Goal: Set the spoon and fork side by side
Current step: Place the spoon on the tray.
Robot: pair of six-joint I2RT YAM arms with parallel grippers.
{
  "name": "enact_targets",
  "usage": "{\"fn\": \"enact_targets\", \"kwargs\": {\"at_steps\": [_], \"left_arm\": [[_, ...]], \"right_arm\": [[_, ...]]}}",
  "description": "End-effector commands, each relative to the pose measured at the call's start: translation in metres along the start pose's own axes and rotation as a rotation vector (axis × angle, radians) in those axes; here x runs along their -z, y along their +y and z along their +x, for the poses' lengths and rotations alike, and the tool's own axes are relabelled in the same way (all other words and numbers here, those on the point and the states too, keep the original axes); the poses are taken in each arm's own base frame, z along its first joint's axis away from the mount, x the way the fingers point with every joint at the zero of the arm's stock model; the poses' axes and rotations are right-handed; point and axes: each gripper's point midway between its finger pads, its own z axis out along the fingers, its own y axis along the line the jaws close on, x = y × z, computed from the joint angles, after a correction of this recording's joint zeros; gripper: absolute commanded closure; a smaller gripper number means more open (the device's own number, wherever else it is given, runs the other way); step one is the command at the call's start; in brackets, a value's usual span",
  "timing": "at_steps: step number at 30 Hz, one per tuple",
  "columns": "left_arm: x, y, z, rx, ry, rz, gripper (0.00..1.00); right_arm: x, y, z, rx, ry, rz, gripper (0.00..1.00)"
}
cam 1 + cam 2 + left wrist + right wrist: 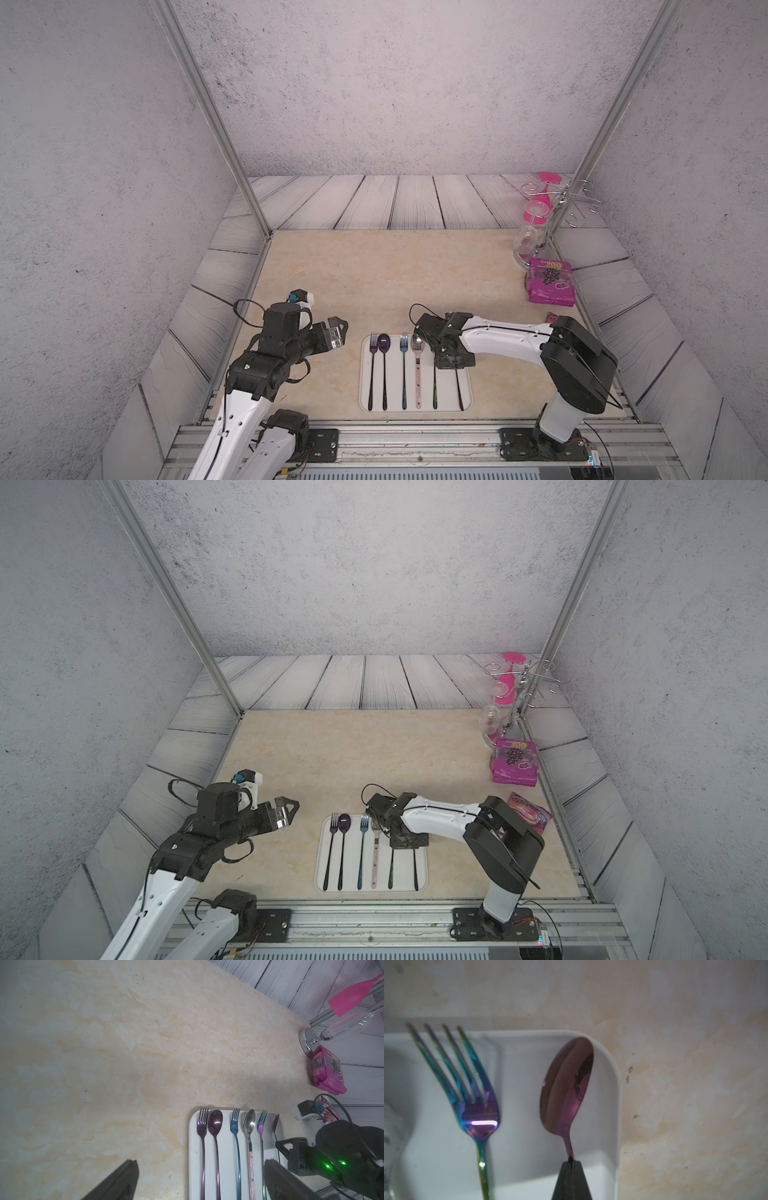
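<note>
Right jaws pinched the rose-purple metal spoon [566,1088] by its thin neck; slipping, it could strike the rainbow metal fork [475,1109]. Left jaws stood open.

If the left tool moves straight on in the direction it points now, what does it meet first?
Probably the purple fork, at the side of the white tray nearest it. The open left tool aims there, but depth is unclear.

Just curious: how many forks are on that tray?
3, all on the white tray: purple fork at its left end, blue fork mid-tray, rainbow fork further right; none seem hidden.
</note>
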Motion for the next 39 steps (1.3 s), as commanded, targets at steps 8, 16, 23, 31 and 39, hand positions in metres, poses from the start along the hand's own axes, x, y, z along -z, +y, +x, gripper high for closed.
{"fn": "enact_targets", "kwargs": {"at_steps": [8,16,23,31,39], "left_arm": [[0.002,-0.004,0.0,-0.014,-0.001,0.017,0.01],[0.001,-0.003,0.0,-0.012,-0.001,0.013,0.0],[0.001,-0.003,0.0,-0.012,0.0,0.013,0.0],[0.001,-0.003,0.0,-0.011,0.001,0.012,0.01],[0.001,-0.002,0.001,-0.011,0.002,0.007,0.01]], "right_arm": [[-0.001,-0.002,0.008,0.052,0.043,0.138,0.92],[0.023,0.0,0.004,0.046,0.006,0.054,0.74],[0.067,-0.001,-0.009,0.116,-0.108,-0.114,0.48],[0.07,0.014,-0.003,0.259,-0.073,-0.386,0.45],[0.028,0.008,0.004,0.217,0.039,-0.347,0.55]]}}
